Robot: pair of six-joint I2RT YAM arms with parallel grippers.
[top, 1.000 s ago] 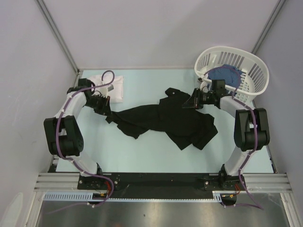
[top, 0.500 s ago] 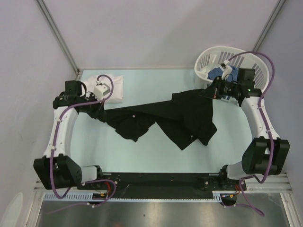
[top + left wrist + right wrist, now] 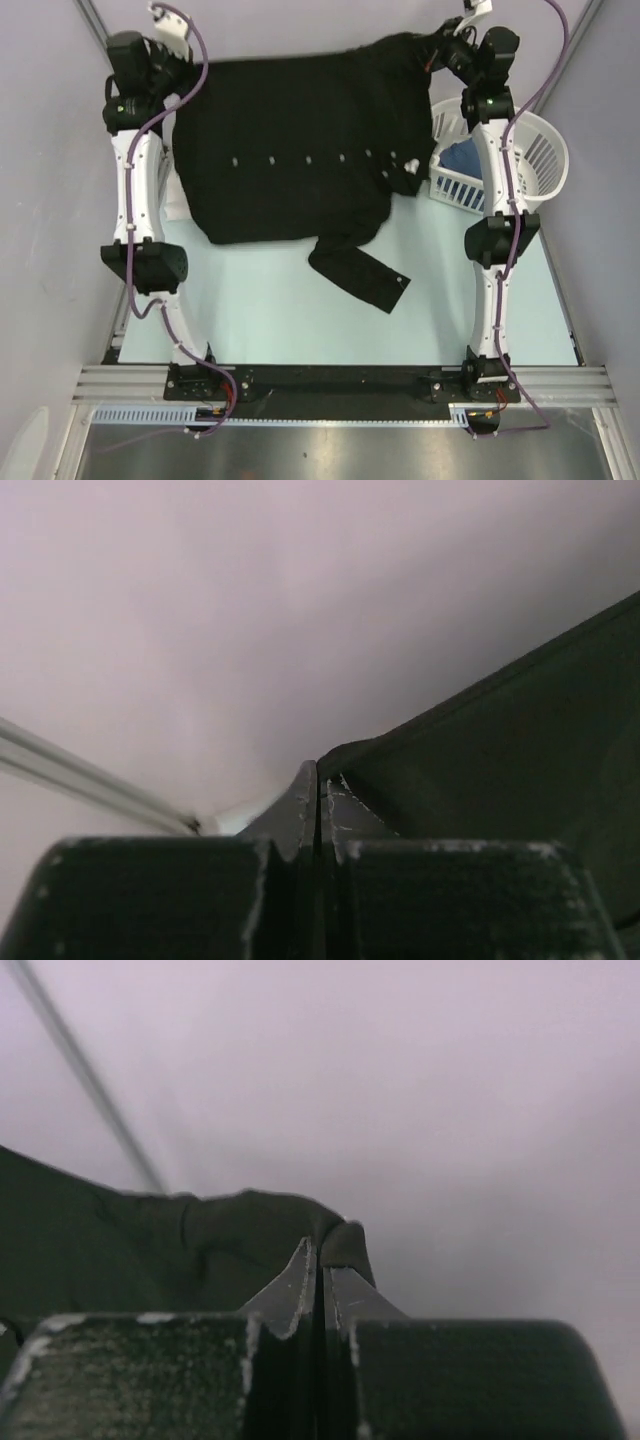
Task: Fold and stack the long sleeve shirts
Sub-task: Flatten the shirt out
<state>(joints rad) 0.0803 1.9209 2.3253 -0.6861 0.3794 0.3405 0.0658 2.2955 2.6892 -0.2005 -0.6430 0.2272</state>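
Observation:
The black long sleeve shirt (image 3: 300,140) hangs spread out in the air between my two raised arms, its row of white buttons facing the top camera. One sleeve (image 3: 362,277) trails down towards the table. My left gripper (image 3: 165,62) is shut on the shirt's left top corner, and the wrist view shows the shut left gripper (image 3: 318,777) with black cloth (image 3: 500,740) running off to the right. My right gripper (image 3: 441,50) is shut on the other corner; in its wrist view the right gripper (image 3: 319,1250) pinches a fold of cloth (image 3: 200,1230). A white strip of the white shirt (image 3: 174,200) peeks out at the left; the rest is hidden.
A white slatted basket (image 3: 540,150) stands at the back right, beside the right arm, with blue cloth (image 3: 465,160) inside. The pale blue table (image 3: 300,320) lies below the hanging shirt. Grey walls close in the back and both sides.
Both arms have swung up and back, lifting the black shirt off the table and stretching it flat between them. The right gripper has closed on the cloth.

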